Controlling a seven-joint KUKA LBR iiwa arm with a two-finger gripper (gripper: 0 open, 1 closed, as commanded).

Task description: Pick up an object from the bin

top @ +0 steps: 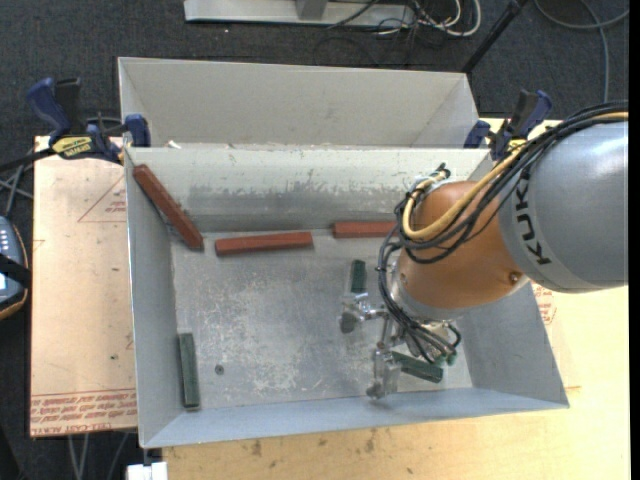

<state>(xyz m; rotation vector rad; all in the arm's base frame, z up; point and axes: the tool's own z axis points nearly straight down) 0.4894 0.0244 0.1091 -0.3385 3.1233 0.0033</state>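
My gripper [366,352] is low over the bin floor at the front right, under the orange wrist cover. Its two metal fingers stand apart, one tip toward the bin's middle and the other close to the front wall, with bare floor between the tips, so it is open. A dark green bar [420,369] lies just right of the fingers, close to the front one and partly hidden beneath the wrist. Another short dark green bar [357,275] lies a little beyond the fingers toward the back.
A third green bar [187,370] lies near the front left corner. Two reddish-brown bars [263,243] [362,229] rest along the foot of the back wall, and a longer brown bar [168,206] leans in the back left corner.
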